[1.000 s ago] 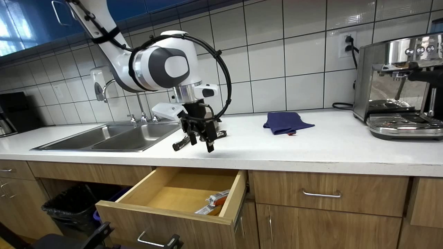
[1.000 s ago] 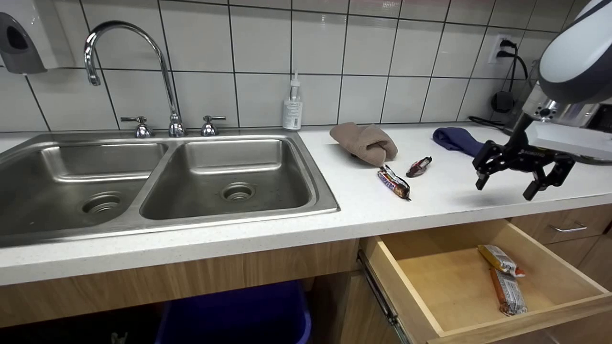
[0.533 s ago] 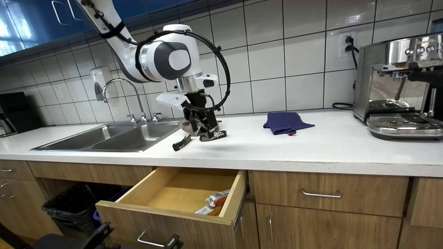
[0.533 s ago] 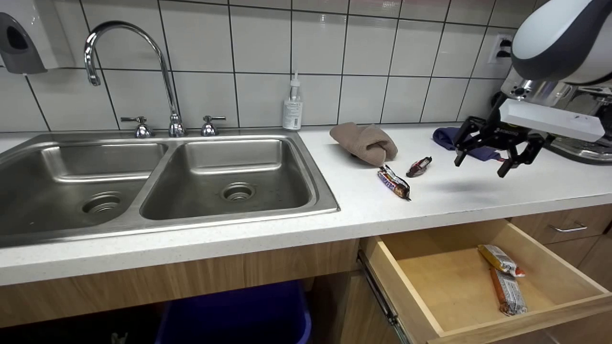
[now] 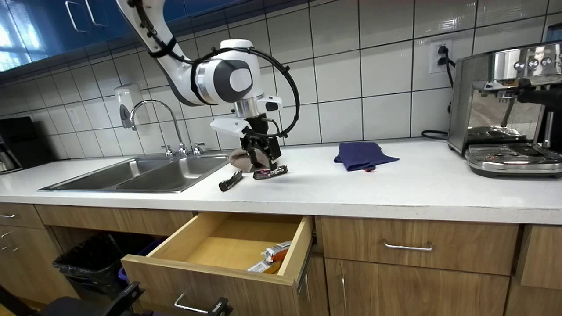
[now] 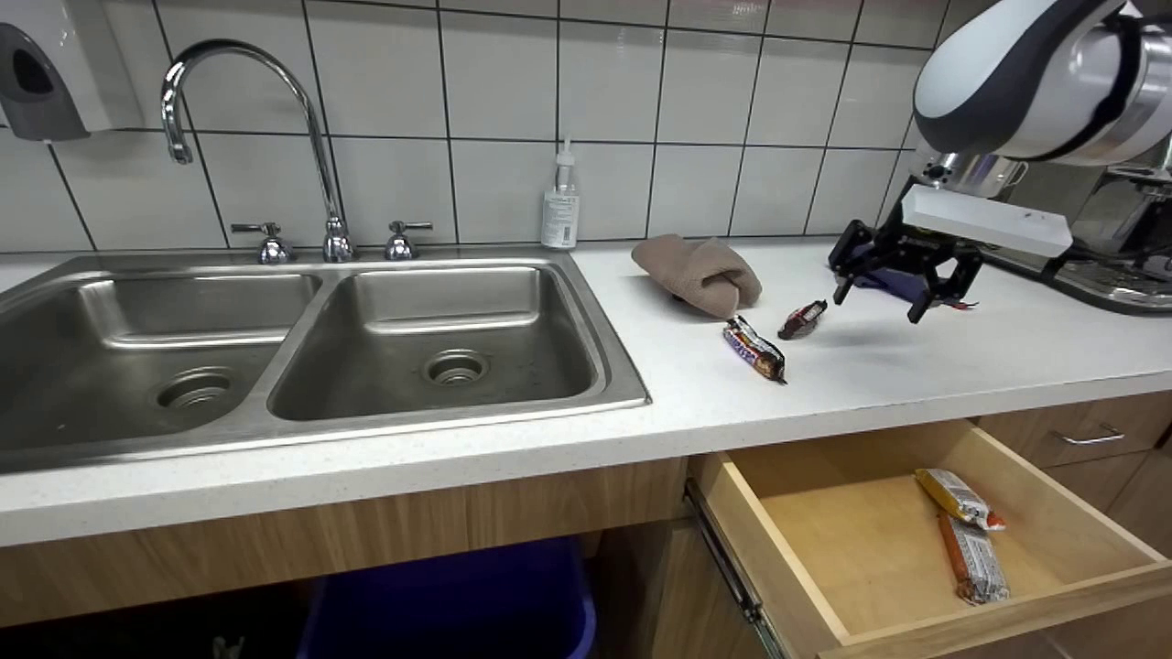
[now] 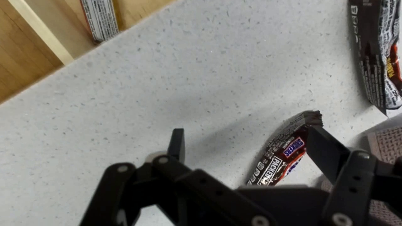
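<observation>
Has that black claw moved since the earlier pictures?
Yes: in an exterior view, the black gripper has moved away from the open drawer, toward the nearest Snickers bar.

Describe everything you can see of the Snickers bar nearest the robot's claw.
The Snickers bar is wrapped in dark brown, shiny, plastic-looking film with a small logo, white print and a crimped end in sight. Slightly curved, it lies on the speckled white counter, apart from another wrapped bar. The open gripper hangs nearby, not touching it.

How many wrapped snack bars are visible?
4. On the white counter: brown Snickers bar, second brown bar. In the wooden drawer: yellow bar, orange bar. More may be hidden.
</observation>
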Motion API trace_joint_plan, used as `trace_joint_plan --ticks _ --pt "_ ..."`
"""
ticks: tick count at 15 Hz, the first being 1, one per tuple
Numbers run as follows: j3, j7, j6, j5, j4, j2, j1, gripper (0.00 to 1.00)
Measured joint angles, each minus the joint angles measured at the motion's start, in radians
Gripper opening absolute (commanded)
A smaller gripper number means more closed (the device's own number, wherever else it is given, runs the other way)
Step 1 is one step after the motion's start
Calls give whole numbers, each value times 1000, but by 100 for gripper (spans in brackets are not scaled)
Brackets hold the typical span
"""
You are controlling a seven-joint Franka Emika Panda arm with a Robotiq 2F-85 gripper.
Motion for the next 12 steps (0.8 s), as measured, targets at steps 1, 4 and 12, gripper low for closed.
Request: trace_joint_plan --ticks 1,4,12 --pt "2 0 -10 0 27 20 0 100" --pt "3 0 -41 0 108 81 4 100" --pt "3 3 -128 -1 297 217 14 100"
